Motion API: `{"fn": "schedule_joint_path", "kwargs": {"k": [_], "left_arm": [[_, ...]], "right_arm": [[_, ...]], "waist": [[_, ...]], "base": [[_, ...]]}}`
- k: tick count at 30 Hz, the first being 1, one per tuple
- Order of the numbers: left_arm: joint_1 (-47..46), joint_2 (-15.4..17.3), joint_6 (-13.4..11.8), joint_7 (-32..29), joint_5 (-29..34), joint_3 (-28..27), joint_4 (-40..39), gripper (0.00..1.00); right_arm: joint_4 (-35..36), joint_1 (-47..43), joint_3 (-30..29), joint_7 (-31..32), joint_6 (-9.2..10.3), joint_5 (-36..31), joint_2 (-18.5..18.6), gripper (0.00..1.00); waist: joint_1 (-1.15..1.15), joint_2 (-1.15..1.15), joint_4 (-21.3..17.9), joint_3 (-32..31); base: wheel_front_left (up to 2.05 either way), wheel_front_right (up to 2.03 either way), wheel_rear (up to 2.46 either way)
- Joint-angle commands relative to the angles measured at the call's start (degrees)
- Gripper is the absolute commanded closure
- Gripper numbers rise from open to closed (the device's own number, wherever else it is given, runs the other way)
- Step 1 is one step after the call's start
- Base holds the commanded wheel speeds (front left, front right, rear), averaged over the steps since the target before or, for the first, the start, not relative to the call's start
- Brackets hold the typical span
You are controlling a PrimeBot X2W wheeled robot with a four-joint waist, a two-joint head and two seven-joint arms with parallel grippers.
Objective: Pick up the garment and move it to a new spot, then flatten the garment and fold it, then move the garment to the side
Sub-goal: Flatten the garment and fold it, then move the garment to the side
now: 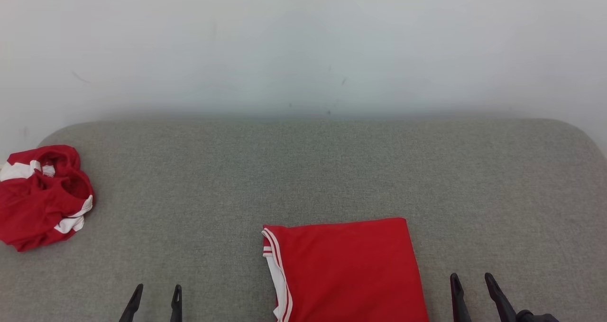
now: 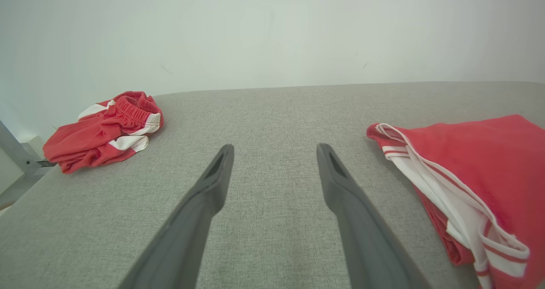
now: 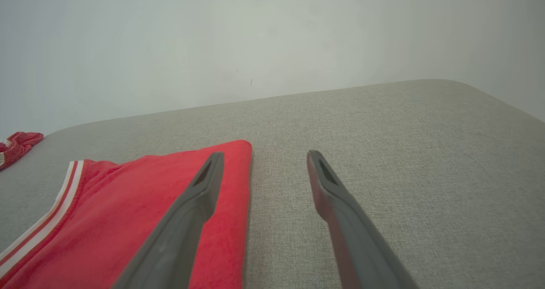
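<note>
A red garment (image 1: 346, 270) with white-striped trim lies folded into a flat rectangle at the near middle of the grey padded surface (image 1: 303, 170). My left gripper (image 1: 157, 291) stands open to its left, nothing between its fingers. My right gripper (image 1: 473, 280) stands open just right of the garment's right edge, also holding nothing. The left wrist view has the folded garment (image 2: 477, 182) to the right of the left gripper (image 2: 274, 150). In the right wrist view the garment (image 3: 127, 212) lies under and left of the left finger of the right gripper (image 3: 264, 157).
A second red and white garment (image 1: 42, 196) lies crumpled at the far left edge of the surface; it is also in the left wrist view (image 2: 104, 129). A pale wall (image 1: 303, 42) rises behind the surface. A metal frame part (image 2: 21, 161) shows at the left.
</note>
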State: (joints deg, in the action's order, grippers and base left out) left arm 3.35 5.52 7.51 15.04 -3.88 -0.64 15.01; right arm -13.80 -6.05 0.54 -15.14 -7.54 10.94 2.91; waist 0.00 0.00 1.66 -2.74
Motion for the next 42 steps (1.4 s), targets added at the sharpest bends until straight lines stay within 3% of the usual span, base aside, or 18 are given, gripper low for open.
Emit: {"fn": "schedule_joint_path", "kwargs": {"k": [1,27,33,42], "left_arm": [[0.22,0.32,-0.12,0.11,0.57,0.09,-0.17,0.00],[-0.14,-0.28,-0.12,0.11,0.35,-0.07,-0.20,0.00],[-0.30,-0.51,-0.12,0.11,-0.10,-0.39,-0.30,0.00],[-1.35,-0.81,-0.12,0.11,-0.45,0.85,0.16,0.00]], "right_arm": [[0.09,-0.21,-0.15,-0.06,0.11,-0.33,-0.03,0.00],[-1.80,0.84,-0.42,-0.05,0.11,0.24,-0.03,0.00],[-7.58,3.88,0.85,-0.06,0.11,1.71,-0.04,0.00],[-25.28,17.20,3.76,-0.05,0.11,-0.35,-0.01,0.00]], "waist": [[0.00,0.00,0.00,0.02],[0.00,0.00,-0.01,0.26],[0.00,0.00,0.11,0.52],[0.00,0.00,1.63,1.24]], "base": [[0.00,0.00,0.00],[0.00,0.00,0.00],[0.00,0.00,0.00],[0.00,0.00,0.00]]}}
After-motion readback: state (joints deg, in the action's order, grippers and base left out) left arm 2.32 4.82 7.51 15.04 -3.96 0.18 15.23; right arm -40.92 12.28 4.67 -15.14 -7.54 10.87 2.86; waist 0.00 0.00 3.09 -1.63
